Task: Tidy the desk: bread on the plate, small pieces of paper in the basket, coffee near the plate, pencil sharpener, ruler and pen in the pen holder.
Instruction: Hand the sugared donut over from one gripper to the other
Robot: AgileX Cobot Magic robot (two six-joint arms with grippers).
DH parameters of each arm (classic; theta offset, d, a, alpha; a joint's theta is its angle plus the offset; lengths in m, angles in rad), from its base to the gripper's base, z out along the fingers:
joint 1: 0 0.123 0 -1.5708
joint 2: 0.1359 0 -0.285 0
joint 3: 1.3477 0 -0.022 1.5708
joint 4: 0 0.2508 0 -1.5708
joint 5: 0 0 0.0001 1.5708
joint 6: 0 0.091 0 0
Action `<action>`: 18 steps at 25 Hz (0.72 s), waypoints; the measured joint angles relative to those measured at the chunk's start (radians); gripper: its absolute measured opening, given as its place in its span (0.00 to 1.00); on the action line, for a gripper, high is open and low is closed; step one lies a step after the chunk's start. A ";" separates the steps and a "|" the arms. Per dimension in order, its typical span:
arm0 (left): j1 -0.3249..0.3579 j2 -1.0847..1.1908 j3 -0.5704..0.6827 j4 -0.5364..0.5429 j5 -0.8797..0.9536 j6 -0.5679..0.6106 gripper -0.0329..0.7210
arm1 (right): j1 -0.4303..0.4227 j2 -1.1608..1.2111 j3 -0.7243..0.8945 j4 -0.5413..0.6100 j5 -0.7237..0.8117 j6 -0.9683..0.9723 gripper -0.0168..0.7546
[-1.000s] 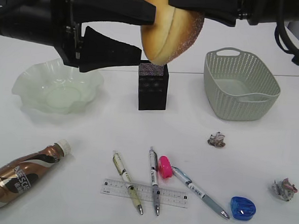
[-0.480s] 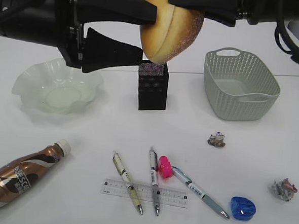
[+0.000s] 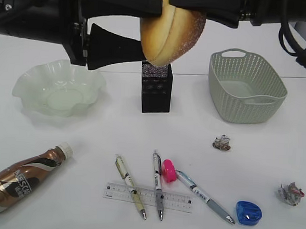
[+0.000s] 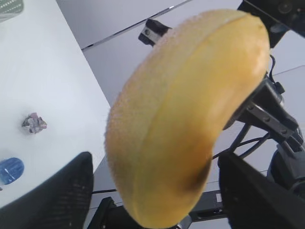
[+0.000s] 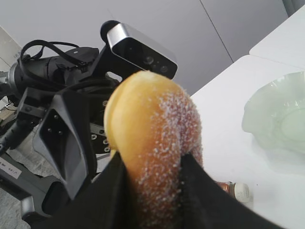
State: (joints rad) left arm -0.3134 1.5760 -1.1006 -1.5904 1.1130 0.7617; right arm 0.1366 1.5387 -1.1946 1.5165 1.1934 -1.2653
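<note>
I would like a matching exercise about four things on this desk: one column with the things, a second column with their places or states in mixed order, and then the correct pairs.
Things:
1. bread
2. coffee
3. basket
4. ruler

Places or states:
A. lying on its side near the front left of the desk
B. empty, at the back right
C. held in the air by the right gripper
D. flat under pens

Pairs: 1-C, 2-A, 3-B, 4-D
</note>
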 joint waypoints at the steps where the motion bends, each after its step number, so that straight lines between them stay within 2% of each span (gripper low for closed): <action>1: -0.005 0.000 0.000 -0.006 0.000 0.002 0.83 | 0.000 0.000 0.000 0.000 0.000 0.000 0.31; 11: -0.055 0.054 0.000 -0.061 -0.001 0.029 0.83 | 0.000 0.000 0.000 -0.004 -0.005 0.000 0.31; 18: -0.064 0.056 0.000 -0.069 -0.001 0.042 0.83 | 0.000 0.000 0.000 -0.002 -0.005 0.000 0.31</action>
State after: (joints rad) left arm -0.3773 1.6319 -1.1006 -1.6594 1.1122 0.8042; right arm 0.1366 1.5387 -1.1946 1.5145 1.1881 -1.2653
